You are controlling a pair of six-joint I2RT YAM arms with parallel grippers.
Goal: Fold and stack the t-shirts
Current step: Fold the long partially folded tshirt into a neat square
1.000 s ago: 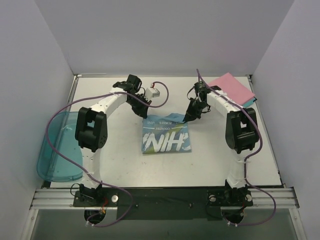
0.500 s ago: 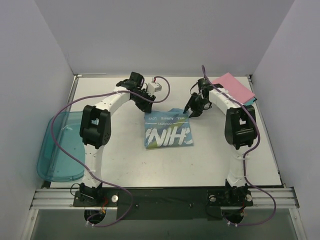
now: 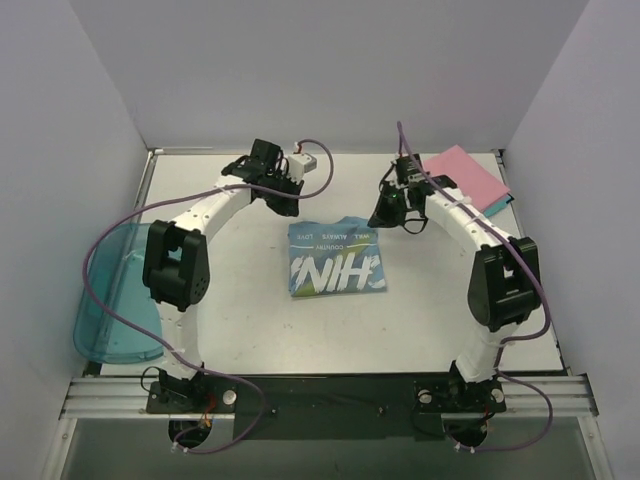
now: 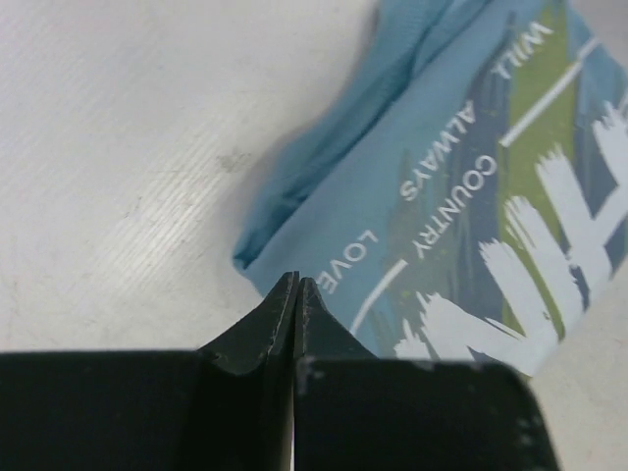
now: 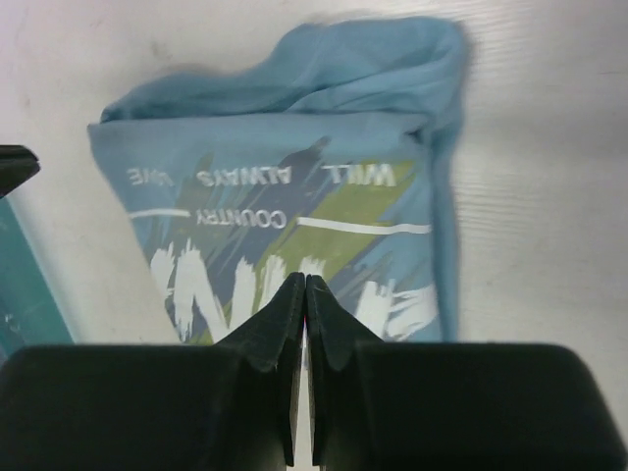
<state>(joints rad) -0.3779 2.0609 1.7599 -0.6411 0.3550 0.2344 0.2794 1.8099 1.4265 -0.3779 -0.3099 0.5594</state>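
While the light blue t-shirt (image 3: 336, 257) lies folded, print side up, at the middle of the counter (image 3: 250, 330), neither pincer holds it. Left pincer (image 4: 296, 287): fingers pressed together with nothing between them, tips near the shirt's far left corner. Right pincer (image 5: 304, 285): fingers likewise together and empty, near the far right corner. Pink t-shirt (image 3: 465, 172): folded at the counter's far right corner, atop a teal t-shirt (image 3: 506, 203) of which only an edge shows. Translucent teal bin (image 3: 115, 300): overhanging the counter's left side.
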